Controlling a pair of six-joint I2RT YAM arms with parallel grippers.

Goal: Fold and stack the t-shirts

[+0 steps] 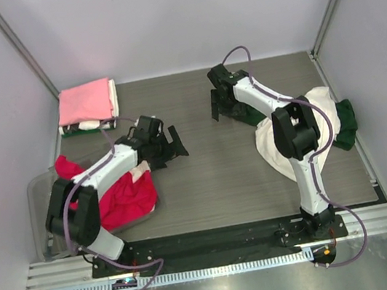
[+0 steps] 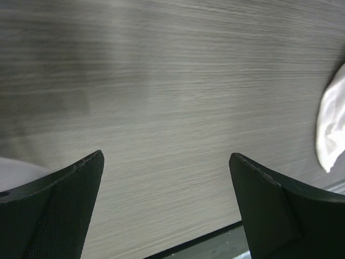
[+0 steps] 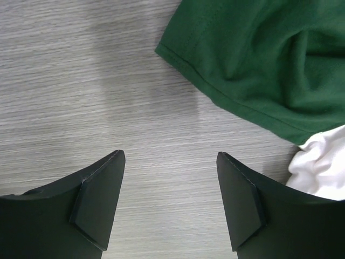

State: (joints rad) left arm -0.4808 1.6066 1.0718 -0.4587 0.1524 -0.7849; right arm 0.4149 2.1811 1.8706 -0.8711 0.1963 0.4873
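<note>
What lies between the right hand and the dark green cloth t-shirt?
Bare grey tabletop separates right hand from dark green t-shirt; right wrist view shows it.

Right hand open over the grey worktop, short of the dark green t-shirt.
The dark green t-shirt lies rumpled, its hemmed edge running slantwise. Below it and touching it sits a bunched white cloth. Below and to the left of the shirt, the hand's two black fingers stand apart over bare wood grain, touching no cloth.

Bright, even overhead light; soft shadows; wrist views slightly soft.
</note>
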